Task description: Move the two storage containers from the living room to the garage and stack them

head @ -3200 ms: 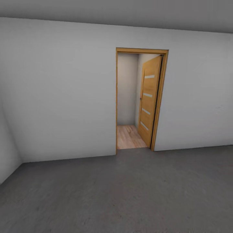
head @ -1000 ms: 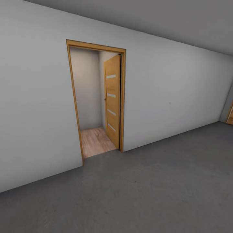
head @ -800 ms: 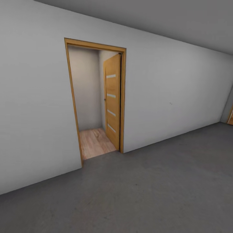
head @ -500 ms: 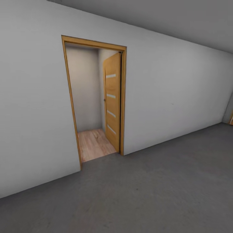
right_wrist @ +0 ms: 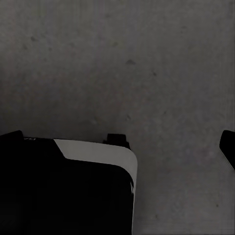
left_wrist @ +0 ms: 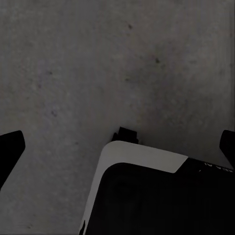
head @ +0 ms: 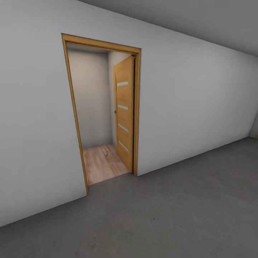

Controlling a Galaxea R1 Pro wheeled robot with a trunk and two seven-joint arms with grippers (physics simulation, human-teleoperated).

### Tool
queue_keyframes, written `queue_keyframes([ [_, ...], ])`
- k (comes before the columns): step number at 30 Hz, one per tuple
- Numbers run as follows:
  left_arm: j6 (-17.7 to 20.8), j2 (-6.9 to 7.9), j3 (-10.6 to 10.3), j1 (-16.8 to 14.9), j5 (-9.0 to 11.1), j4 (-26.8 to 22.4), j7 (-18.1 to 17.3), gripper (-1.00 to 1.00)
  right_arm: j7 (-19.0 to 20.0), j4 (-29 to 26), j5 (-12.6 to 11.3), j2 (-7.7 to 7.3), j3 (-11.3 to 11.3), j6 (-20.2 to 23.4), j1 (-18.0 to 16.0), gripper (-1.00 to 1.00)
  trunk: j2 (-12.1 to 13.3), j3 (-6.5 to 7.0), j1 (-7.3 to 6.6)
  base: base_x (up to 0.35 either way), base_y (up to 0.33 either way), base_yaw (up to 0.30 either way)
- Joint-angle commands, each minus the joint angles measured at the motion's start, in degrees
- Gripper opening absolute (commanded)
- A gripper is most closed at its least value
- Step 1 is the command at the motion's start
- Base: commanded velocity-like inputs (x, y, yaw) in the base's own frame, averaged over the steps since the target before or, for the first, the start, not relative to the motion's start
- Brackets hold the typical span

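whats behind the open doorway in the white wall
Through the doorway shows a pale wood-plank floor, a plain light wall and the wooden door swung inward at its right. The white wall covers the rest of that space.

Floor [head: 172, 215] is dark grey, speckled matte concrete (same mottled grey under both wrist cams). Wall [head: 200, 100] is plain white-grey. Door frame [head: 73, 107] and door [head: 124, 111] are honey-orange wood, the door with four pale horizontal strips. Past it, light wood planks [head: 102, 163]. Robot base [left_wrist: 161, 196] looks black with a white edge.
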Motion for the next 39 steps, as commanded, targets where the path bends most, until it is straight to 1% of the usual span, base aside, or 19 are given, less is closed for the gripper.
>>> queue_keyframes([
  [1,-0.2,-0.02,-0.2,0.0,0.4,0.0,0.1,1.00,0.0,0.2,-0.4,0.02,0.5,-0.4,-0.1,1.00,0.0,-0.08,0.04,0.322,0.000,0.000],
  [10,-0.4,-0.09,-0.2,0.0,0.3,0.0,0.1,1.00,-0.5,0.2,-0.3,0.14,0.6,-0.2,-0.1,1.00,0.0,-0.08,0.04,0.321,0.000,0.000],
  [39,-0.5,-0.01,-0.2,0.0,0.4,0.0,0.1,1.00,-0.7,0.1,-0.1,-0.13,0.8,-0.1,-0.1,1.00,0.0,-0.08,0.04,0.321,0.000,0.000],
])
